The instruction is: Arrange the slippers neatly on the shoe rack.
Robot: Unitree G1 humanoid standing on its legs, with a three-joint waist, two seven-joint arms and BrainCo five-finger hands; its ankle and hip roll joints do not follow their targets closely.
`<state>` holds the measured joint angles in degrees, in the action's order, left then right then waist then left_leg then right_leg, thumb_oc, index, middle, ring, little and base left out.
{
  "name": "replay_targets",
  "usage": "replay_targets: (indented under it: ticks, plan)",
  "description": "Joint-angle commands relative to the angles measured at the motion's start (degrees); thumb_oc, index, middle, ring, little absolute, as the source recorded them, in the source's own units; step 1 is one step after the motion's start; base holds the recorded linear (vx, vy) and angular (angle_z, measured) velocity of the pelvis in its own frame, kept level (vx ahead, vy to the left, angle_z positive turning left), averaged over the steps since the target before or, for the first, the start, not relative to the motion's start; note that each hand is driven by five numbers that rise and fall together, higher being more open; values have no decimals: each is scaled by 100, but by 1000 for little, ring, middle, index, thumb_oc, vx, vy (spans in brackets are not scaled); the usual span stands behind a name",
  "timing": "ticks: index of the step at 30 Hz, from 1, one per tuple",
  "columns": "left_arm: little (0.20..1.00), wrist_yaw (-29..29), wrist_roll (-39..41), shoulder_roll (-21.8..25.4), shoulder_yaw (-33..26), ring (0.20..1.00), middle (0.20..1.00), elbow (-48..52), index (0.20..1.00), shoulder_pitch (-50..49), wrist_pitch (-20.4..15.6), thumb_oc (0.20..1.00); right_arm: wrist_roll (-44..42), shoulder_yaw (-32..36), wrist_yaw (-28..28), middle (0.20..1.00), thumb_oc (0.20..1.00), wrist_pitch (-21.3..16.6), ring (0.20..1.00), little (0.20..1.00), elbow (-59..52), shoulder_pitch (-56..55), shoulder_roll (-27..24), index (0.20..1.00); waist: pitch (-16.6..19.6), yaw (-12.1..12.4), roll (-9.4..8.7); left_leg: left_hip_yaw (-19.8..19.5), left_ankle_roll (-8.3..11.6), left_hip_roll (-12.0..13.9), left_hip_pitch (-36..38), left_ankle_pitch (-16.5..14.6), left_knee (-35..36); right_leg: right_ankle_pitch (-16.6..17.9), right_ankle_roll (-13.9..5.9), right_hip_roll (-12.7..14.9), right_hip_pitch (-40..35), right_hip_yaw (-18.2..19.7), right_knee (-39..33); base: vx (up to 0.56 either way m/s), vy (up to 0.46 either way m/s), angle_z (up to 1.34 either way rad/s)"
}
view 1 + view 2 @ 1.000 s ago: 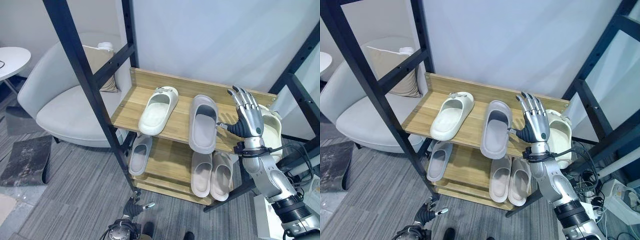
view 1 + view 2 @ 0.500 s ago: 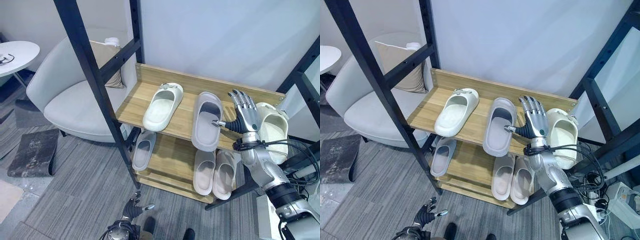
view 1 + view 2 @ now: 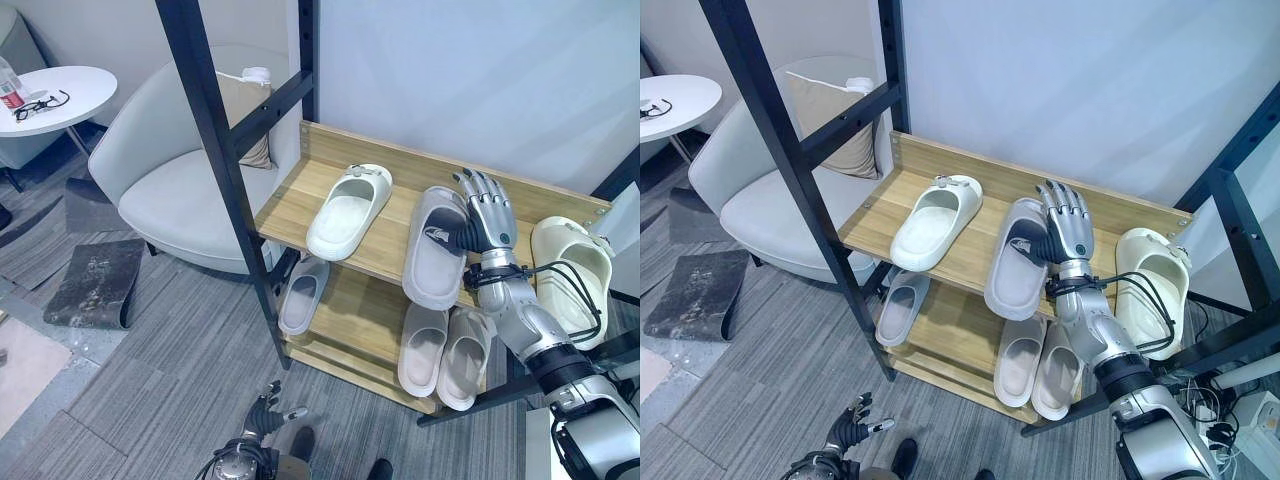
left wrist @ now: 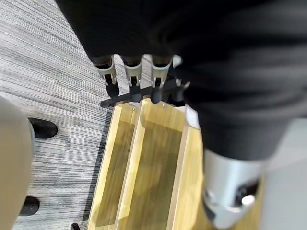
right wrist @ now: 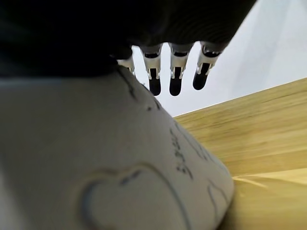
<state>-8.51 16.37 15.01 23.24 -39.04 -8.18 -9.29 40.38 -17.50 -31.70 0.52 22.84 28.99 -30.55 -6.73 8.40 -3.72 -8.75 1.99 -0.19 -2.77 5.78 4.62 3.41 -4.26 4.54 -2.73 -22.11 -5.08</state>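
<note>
slippers sit on a three-tier wooden shoe rack [image 3: 300, 215]: a cream rubber slipper [image 3: 348, 211] on the top shelf's left, then a grey rubber slipper [image 3: 436, 247] overhanging the front edge. the right hand [image 3: 484, 220] rests against its toe band, fingers straight and apart. best push it squarely back, parallel to the cream one.

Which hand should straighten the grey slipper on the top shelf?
Right. The right hand is open against the grey slipper on the shoe rack; the left hand hangs low near the floor.
</note>
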Motion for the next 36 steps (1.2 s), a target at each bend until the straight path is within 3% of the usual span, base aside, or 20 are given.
replay_targets:
  ticks: [1,3,4,18,23,26,29,31,34,36]
  plan:
    - [1000,63,-40,-45,242,1000,1000,-123,1000,453,-248,1000,-15,-251,12,1000,1000,138,1000,1000,245,180,-288,1000,-134,238,-139,9,-22,-153,376,-518,24,-514,-226,19,-445,10,8,0,0,0]
    - [1000,77,-40,-54,260,1000,1000,-140,1000,487,-248,1000,21,-304,54,686,686,157,686,686,373,208,-373,686,-127,236,-145,-25,-17,-158,376,-514,25,-522,-220,19,-457,-17,8,0,0,0]
    - [1000,88,-26,-58,266,1000,1000,-149,1000,498,-243,1000,54,-344,127,200,200,161,200,200,381,221,-426,200,-124,230,-149,-34,-13,-158,376,-512,25,-524,-220,21,-464,-36,8,0,0,0]
    - [1000,118,-1,-54,199,1000,1000,-200,1000,494,-200,1000,-160,-237,262,200,200,-5,200,200,188,109,-544,200,-96,180,-158,-61,-6,-172,418,-531,27,-532,-219,36,-514,-88,8,-1,2,4]
    - [1000,71,-57,-86,100,1000,1000,-200,1000,525,-151,1000,-266,466,51,200,200,-121,200,200,-1276,-111,-588,200,-99,105,-122,-53,1,-163,432,-527,23,-543,-208,32,-518,-67,8,0,0,0]
    - [1000,-7,-97,-150,25,1000,1000,-160,1000,477,-111,1000,-503,1213,-242,200,200,-506,200,200,-2904,-456,-325,200,-74,11,-86,-26,14,-153,445,-511,28,-551,-197,26,-524,-52,8,-13,0,-1]
    - [1000,-17,-156,-177,6,1000,1000,-171,1000,431,-107,1000,-681,1523,-295,200,200,-784,200,200,-3781,-606,-205,200,-64,-45,-74,-23,24,-142,444,-499,30,-557,-193,20,-521,-39,8,-13,-4,-3]
    - [1000,-100,-166,-231,25,1000,1000,-178,1000,393,-69,1000,-1649,1560,-246,200,200,-1409,200,200,-4791,-584,281,200,-68,-100,-51,30,33,-121,473,-527,21,-578,-175,5,-540,16,8,-23,-9,-1]
    - [1000,-153,-83,-205,67,1000,1000,-45,1000,311,-6,1000,-3284,1183,242,200,200,-2021,200,200,-5179,-530,751,200,-66,-119,-38,42,16,-135,457,-464,30,-542,-168,19,-516,39,8,-45,-7,-15]
    - [1000,-191,-46,-230,39,1000,1000,-109,1000,270,36,1000,-4239,707,694,200,200,-2173,200,200,-5429,-545,1025,200,-73,-130,-13,63,28,-137,467,-442,29,-525,-161,20,-519,55,8,-44,2,-8]
